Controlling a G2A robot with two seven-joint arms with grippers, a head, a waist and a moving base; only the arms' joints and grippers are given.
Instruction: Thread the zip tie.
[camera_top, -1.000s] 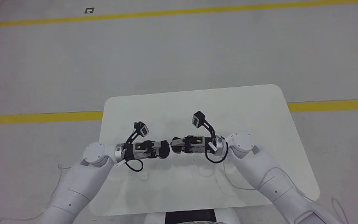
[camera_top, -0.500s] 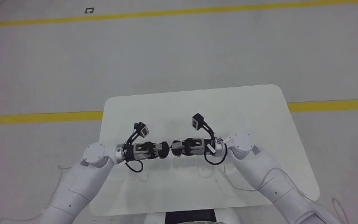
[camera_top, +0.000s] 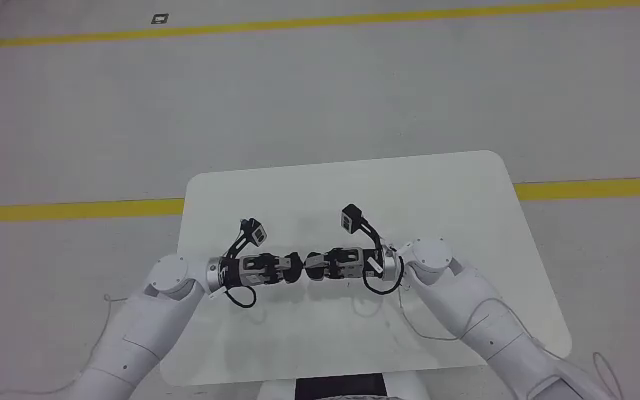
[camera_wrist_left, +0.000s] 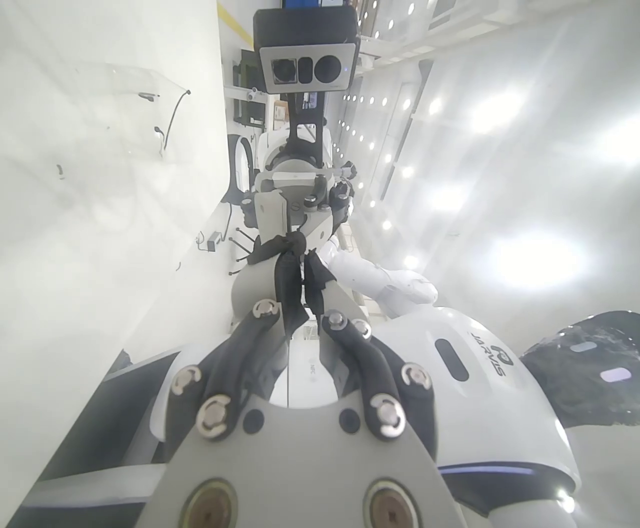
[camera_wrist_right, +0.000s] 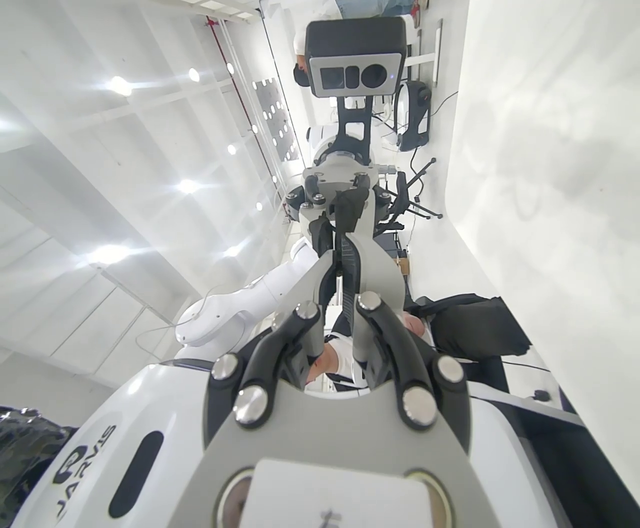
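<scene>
Above the white rounded table (camera_top: 460, 200), the right gripper (camera_top: 316, 265) is in line with the left gripper (camera_top: 291, 267); their tips meet mid-table. Both are pinched nearly closed. The left nips the thin pale plastic zip tie (camera_wrist_left: 288, 360); what the right holds is unclear. This alignment probably readies threading.

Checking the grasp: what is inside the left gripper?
A thin pale strand, probably the zip tie, runs between the left gripper's black-wrapped fingers. Its tip is hidden where they meet the right gripper.
</scene>
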